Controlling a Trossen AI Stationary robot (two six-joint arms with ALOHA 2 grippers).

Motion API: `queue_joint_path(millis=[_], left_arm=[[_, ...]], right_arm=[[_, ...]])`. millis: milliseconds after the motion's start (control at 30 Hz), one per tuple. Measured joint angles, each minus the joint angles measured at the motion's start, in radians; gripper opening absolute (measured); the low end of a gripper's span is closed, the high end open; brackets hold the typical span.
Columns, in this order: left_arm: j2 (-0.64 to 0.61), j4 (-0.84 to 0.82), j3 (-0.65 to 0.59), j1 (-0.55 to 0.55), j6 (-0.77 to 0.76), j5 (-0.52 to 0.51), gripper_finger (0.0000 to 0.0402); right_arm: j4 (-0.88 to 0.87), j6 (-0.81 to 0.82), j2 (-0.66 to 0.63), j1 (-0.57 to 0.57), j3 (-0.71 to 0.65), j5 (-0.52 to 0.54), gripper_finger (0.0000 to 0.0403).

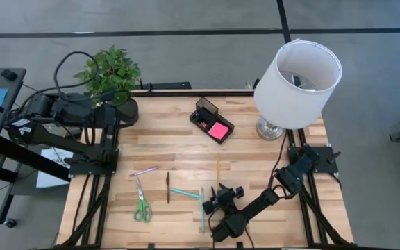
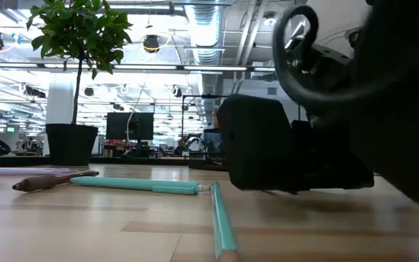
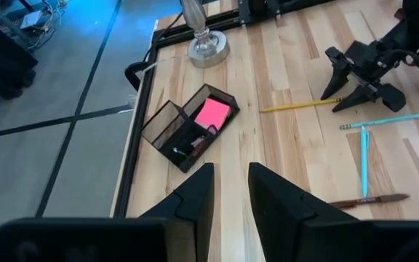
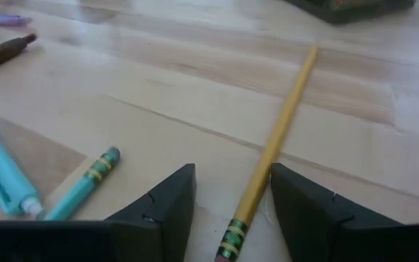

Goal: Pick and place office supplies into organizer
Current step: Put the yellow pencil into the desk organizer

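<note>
The left gripper (image 3: 229, 191) waits at the far left by the potted plant (image 1: 110, 73), its fingers set narrowly apart around nothing. Loose supplies lie along the near side: one pair of green-handled scissors (image 1: 142, 207), one pale pen (image 1: 145, 171), one dark brown pen (image 1: 168, 187), one teal pen, one teal pencil and one yellow pencil (image 1: 219, 167). At far centre stands the organizer (image 1: 211, 120), its low tray holding the pink sticky-note pad (image 1: 219, 130) (what sits in the taller section I cannot make out). The right gripper (image 4: 230, 196) is low at the yellow pencil's near end, fingers spread on either side of the eraser end, not clamped. The white lamp (image 1: 297, 83) stands far right.
</note>
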Motion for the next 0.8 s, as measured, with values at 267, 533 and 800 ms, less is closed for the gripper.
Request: queue_joint_path(millis=[267,533,800], left_arm=[[0.000,-0.047,0.000,0.000,-0.011,0.000,0.0080],[0.000,-0.099,0.000,0.000,-0.021,0.000,0.0080],[0.000,-0.100,0.000,0.000,-0.021,0.000,0.0080]], right_arm=[[-0.007,0.074,0.005,0.000,0.002,-0.058,0.0167],[-0.017,0.089,0.011,0.041,-0.002,-0.058,0.0148],[-0.033,0.092,0.014,0.034,-0.052,-0.003,0.0082]])
